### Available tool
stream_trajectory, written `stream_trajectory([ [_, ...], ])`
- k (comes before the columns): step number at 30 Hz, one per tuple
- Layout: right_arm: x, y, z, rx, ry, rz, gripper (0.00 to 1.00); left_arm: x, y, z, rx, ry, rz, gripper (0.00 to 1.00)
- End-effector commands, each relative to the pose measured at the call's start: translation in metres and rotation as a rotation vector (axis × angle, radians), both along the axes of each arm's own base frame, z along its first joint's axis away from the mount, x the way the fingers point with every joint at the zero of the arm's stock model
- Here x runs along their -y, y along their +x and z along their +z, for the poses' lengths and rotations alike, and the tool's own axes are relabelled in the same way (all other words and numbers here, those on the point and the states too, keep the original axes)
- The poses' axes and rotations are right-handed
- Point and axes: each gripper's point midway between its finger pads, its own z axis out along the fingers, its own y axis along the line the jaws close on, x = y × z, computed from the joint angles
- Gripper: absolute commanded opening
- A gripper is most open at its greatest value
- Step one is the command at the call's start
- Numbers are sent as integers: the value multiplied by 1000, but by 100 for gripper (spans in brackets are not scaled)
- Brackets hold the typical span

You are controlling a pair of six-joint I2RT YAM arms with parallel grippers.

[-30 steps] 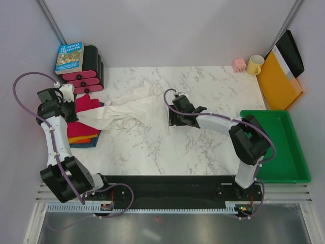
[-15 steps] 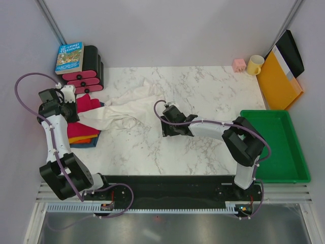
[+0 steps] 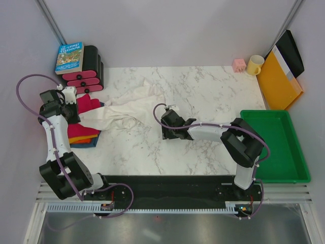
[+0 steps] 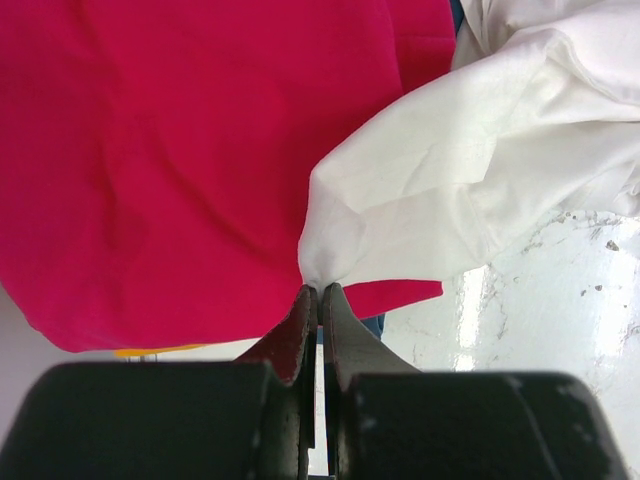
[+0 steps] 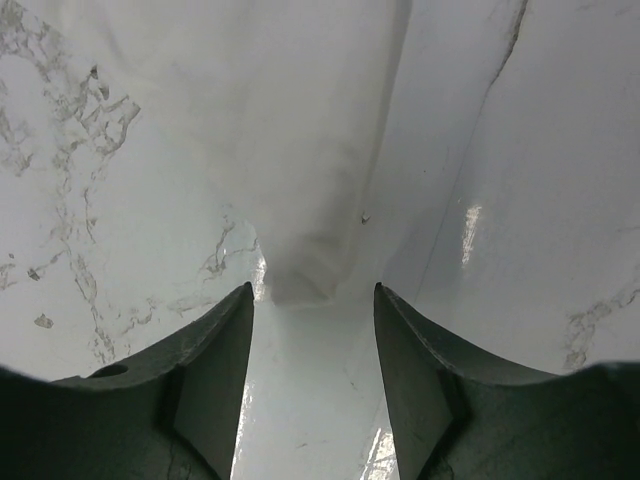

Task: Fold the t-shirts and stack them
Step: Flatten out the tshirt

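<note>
A large, thin, wrinkled cream-white t-shirt [image 3: 127, 109] lies half spread across the left-centre of the marble table [image 3: 203, 152]. Its left end is draped onto a small pile of folded shirts at the table's left edge: a magenta t-shirt [image 3: 85, 104] on top, with an orange t-shirt [image 3: 84, 139] and a blue t-shirt [image 3: 90, 145] showing beneath it. The left gripper [image 4: 319, 290] has its jaws pressed together on one corner of the white cloth and holds that corner just above the magenta shirt, probably to anchor the end while the rest is drawn flat. In its wrist view the white fabric fans out to the right from the pinch, over pink cloth and then bare marble. The right gripper [image 5: 312, 325] sits low over the table at the shirt's opposite, right-hand side. Its jaws are spread wide and hold nothing. A narrow rounded end of the white cloth lies on the marble between the two fingers [image 5: 215, 360], seemingly touching neither, so the gripper looks lined up to take that end. With both ends held, the shirt could be stretched smooth for folding. It is not yet folded. Well off to the right stand a green tray [image 3: 279, 147], a yellow mug [image 3: 255, 63] and a yellow-orange folder [image 3: 277, 81].
</note>
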Motion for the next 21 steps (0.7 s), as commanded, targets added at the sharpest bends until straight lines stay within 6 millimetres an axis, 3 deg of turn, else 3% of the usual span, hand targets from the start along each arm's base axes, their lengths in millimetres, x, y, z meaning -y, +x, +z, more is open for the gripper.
stream_trajectory([
  [1, 2, 7, -3, 20, -2, -48, 57, 3, 7, 2, 30, -8, -31, 2],
  [5, 7, 8, -11, 5, -45, -60, 42, 1, 8, 5, 36, 4, -33, 2],
  [13, 26, 2, -22, -15, -131, -80, 31, 2, 10, 5, 37, 0, -39, 2],
  [16, 33, 0, -24, -16, -158, -96, 17, 2, 10, 4, 40, -3, -39, 2],
  [17, 36, 0, -24, -15, -166, -106, 1, 3, 9, 3, 35, -5, -38, 2],
  [21, 46, 1, -13, 13, -180, -147, 0, 3, 9, 6, 45, 0, -39, 2],
])
